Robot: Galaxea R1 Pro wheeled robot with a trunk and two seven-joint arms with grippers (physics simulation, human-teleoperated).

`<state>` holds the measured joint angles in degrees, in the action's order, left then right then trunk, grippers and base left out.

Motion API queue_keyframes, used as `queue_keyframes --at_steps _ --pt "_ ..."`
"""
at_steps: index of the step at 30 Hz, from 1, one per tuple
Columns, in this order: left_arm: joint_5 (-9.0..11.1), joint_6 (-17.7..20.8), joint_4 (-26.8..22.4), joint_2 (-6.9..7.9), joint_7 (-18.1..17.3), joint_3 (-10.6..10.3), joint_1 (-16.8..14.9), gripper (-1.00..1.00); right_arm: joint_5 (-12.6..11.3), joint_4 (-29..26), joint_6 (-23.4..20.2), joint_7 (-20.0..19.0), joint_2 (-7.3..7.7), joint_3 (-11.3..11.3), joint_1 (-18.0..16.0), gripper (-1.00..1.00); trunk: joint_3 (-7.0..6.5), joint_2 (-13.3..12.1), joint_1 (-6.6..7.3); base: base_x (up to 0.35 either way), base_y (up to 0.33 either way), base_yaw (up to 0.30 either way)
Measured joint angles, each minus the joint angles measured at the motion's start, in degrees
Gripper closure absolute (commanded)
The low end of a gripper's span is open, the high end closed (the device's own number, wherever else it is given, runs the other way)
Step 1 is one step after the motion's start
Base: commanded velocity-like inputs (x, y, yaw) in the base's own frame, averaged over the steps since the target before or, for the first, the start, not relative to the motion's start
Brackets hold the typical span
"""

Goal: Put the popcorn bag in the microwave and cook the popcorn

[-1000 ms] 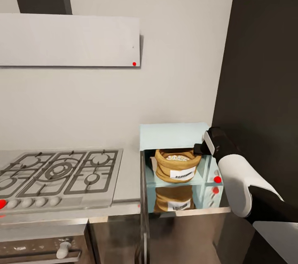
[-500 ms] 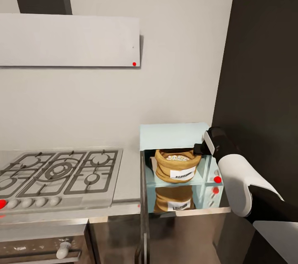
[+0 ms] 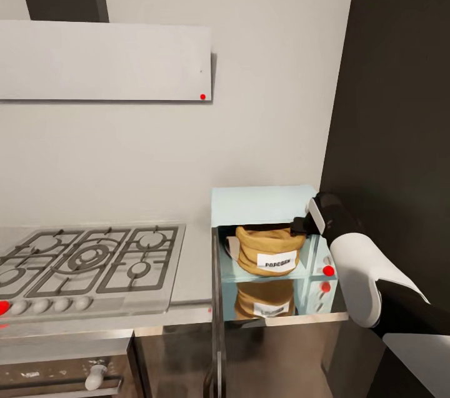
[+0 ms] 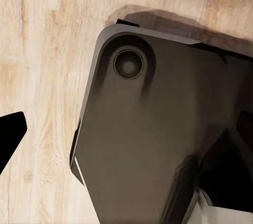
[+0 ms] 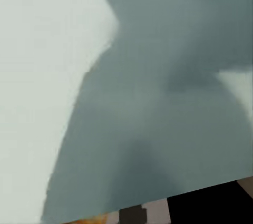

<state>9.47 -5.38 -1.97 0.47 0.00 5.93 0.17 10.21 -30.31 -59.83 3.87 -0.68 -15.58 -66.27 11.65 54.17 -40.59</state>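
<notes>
Lower left, the grey countertop [image 3: 190,273] carries a gas hob [image 3: 87,260] beneath a pale hood [image 3: 106,60]. At centre right, the popcorn bag [image 3: 269,251] sits inside the microwave [image 3: 262,204], whose open door [image 3: 219,317] stands edge-on. The right gripper [image 3: 299,225] reaches in; both grippers' jaw states cannot be told.

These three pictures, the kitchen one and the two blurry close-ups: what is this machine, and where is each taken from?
It is a simulated wheeled robot with two arms. The wide picture comes from its head camera, looking down at a grey countertop. On it lie a gas hob and a pale blue microwave with its door open. Inside sits the orange-brown popcorn bag. The white and black right arm reaches to the microwave; its gripper is hidden, so I cannot tell whether it holds anything. The close-ups come from cameras at the wrists. The left one sees a dark robot part over wooden flooring; the right is a pale blur.
</notes>
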Motion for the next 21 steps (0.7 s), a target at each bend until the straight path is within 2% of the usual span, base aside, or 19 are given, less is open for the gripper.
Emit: queue_keyframes --at_steps 2,10,12,15,16,17,19,21 --pt "0.0 0.0 0.0 0.0 0.0 0.0 0.0 -1.0 1.0 0.0 0.0 -0.3 0.04 -0.1 0.0 -1.0 0.0 0.0 0.01 0.0 0.0 0.0" --pt "0.1 0.0 0.0 -0.02 0.0 0.0 0.0 -1.0 -0.3 -0.7 0.0 -1.4 0.19 0.0 0.4 -1.0 0.0 0.0 -0.11 -0.03 0.0 0.0" --pt "0.1 0.0 0.0 -0.04 0.0 0.0 0.0 -1.0 -0.5 -1.0 0.0 -1.5 0.19 0.0 -0.1 -1.0 0.0 0.0 -0.74 -0.293 0.0 0.0" --pt "0.1 0.1 0.1 -0.07 0.0 0.0 0.0 -1.0 -2.3 -2.4 0.0 -1.4 0.17 0.0 -1.0 -1.0 0.0 0.0 -2.11 -0.338 0.0 0.0" --pt "0.1 0.1 0.1 -0.07 0.0 0.0 0.0 -1.0 -1.2 -1.3 0.1 -1.8 0.19 -0.1 -2.3 -1.0 0.0 -0.1 -2.34 -0.344 0.0 0.0" --pt "0.1 0.1 0.1 -0.06 0.0 0.0 0.0 -1.0 -1.2 -2.0 0.1 -1.9 0.18 -0.2 -2.7 -1.0 0.0 -0.1 -2.34 -0.345 0.0 0.0" --pt "0.1 0.1 0.1 -0.07 0.0 0.0 0.0 -1.0 0.7 -2.9 0.0 -2.0 0.2 -0.1 -2.8 -1.0 -0.01 0.0 -2.34 -0.346 0.0 0.0" --pt "0.1 0.1 0.1 -0.05 0.0 0.0 0.0 -1.0 1.0 -3.0 0.0 -2.0 0.22 -0.1 -2.8 -1.0 -0.01 0.0 -2.34 -0.346 0.0 0.0"
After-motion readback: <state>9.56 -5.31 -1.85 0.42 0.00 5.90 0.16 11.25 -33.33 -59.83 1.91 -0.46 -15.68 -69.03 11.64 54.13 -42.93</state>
